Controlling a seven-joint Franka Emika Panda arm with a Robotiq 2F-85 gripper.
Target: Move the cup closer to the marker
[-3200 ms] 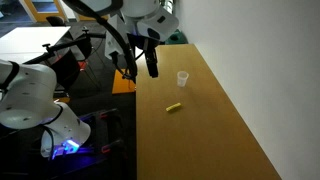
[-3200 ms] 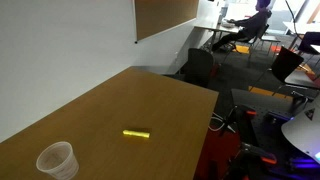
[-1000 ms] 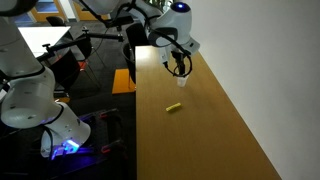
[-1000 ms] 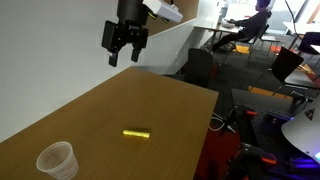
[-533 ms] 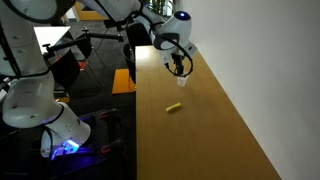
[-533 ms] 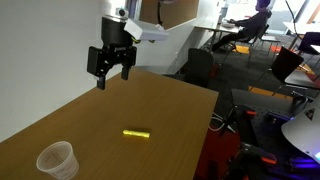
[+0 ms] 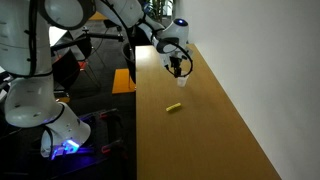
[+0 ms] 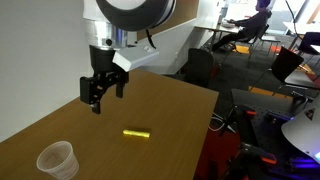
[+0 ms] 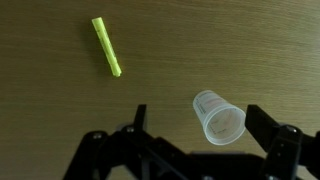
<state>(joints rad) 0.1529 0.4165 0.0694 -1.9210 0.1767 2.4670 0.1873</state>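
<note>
my gripper [image 9: 190,150] spread wide, empty, above the cup | cup [image 9: 220,115] upright at wrist view's lower right, just off-centre between my fingers | marker [image 9: 106,46] upper left, well apart, long axis roughly top-to-bottom

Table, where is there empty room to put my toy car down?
The biggest bare patch is the long stretch of table past the marker, on the side away from the cup. The strip between marker and cup is bare too. It is crowded only near the cup, where the open gripper hangs above.
</note>
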